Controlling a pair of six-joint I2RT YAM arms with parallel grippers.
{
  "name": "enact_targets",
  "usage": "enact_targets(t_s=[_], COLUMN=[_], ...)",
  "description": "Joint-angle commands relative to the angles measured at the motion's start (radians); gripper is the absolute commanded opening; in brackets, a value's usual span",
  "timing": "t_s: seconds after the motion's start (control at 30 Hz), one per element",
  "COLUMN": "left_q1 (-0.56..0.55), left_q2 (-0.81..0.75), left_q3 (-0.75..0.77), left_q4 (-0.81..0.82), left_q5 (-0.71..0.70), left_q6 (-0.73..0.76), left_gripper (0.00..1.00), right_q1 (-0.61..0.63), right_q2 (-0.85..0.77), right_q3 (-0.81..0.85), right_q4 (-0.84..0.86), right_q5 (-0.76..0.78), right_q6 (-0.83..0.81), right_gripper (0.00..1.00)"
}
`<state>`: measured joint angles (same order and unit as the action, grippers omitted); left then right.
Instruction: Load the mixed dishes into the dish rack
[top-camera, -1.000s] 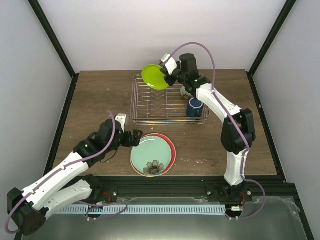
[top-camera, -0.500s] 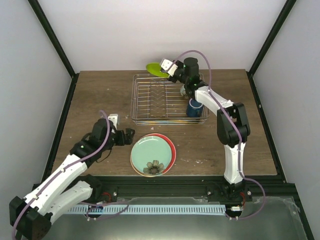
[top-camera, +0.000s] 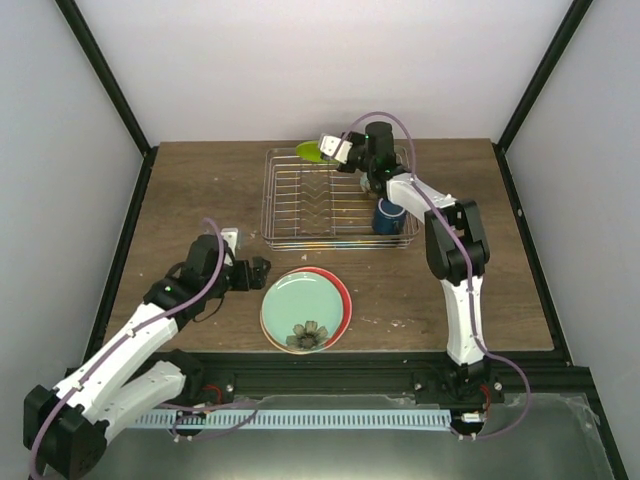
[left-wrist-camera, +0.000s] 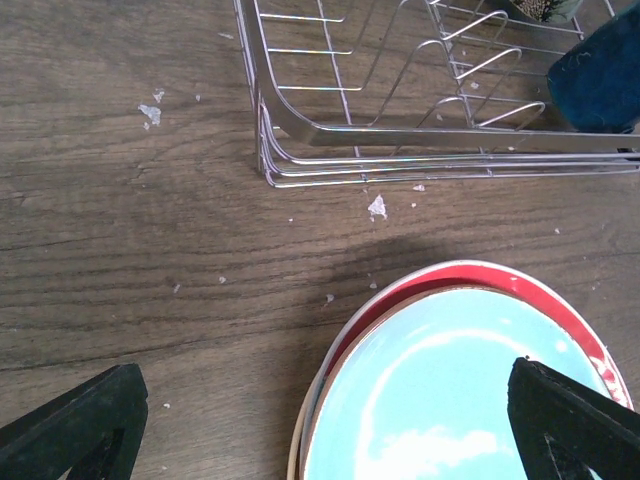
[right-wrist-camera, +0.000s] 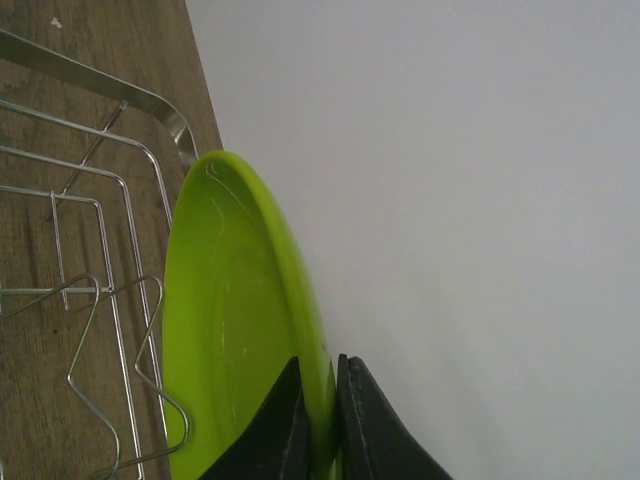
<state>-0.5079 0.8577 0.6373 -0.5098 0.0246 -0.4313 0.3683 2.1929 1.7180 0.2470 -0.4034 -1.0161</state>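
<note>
Right gripper (right-wrist-camera: 320, 378) clamped on lime plate (right-wrist-camera: 225, 330) rim at rack (top-camera: 268, 205) 12 o'clock edge; keep upright, seat between dividers (right-wrist-camera: 112, 330). Left gripper (left-wrist-camera: 325, 412) wide, empty.

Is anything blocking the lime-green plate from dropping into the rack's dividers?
Nothing visible. The right hand holds the lime-green plate on edge at the dish rack's far rim; nearby dividers are bare, the mug sits farther right.

Bright, even, diffuse light. Soft shadow on the dark wooden tabletop (left-wrist-camera: 150, 260) beside the pale mint-green bowl (left-wrist-camera: 440, 400), which shows white glare patches. Focus mostly sharp.
</note>
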Motion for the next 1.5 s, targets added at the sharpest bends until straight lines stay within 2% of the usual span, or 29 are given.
enact_targets(t_s=[0.0,0.63,0.73,0.83,0.97,1.27,1.4,1.47], left_q1=[0.008,0.024,0.027,0.028,0.032,0.037,0.037,0.038], left_q2=[0.014,0.097,0.101,0.094,0.087,0.09,0.098,0.103], left_q3=[-0.006,-0.006,-0.009,-0.012,-0.026,-0.049,-0.061,-0.071], left_q4=[0.025,0.082,0.085,0.082,0.082,0.104,0.112,0.119], left_q5=[0.016,0.044,0.049,0.049,0.049,0.067,0.071,0.067], left_q6=[0.012,0.02,0.021,0.022,0.02,0.011,0.009,0.008], left_gripper=[1.0,1.0,1.0,1.0,1.0,1.0,1.0,1.0], right_q1=[-0.01,0.01,0.015,0.019,0.023,0.025,0.025,0.025], right_q2=[-0.018,0.134,0.146,0.143,0.123,0.031,-0.043,-0.085], right_q3=[0.033,0.12,0.118,0.099,0.049,-0.069,-0.15,-0.195], right_q4=[0.0,-0.114,-0.107,-0.069,-0.004,0.089,0.148,0.193], right_q5=[-0.069,-0.168,-0.159,-0.15,-0.14,-0.114,-0.087,-0.066], right_q6=[-0.029,-0.095,-0.09,-0.072,-0.053,-0.031,-0.006,0.017], right_gripper=[0.01,0.01,0.07,0.18,0.46,0.87,0.99,1.0])
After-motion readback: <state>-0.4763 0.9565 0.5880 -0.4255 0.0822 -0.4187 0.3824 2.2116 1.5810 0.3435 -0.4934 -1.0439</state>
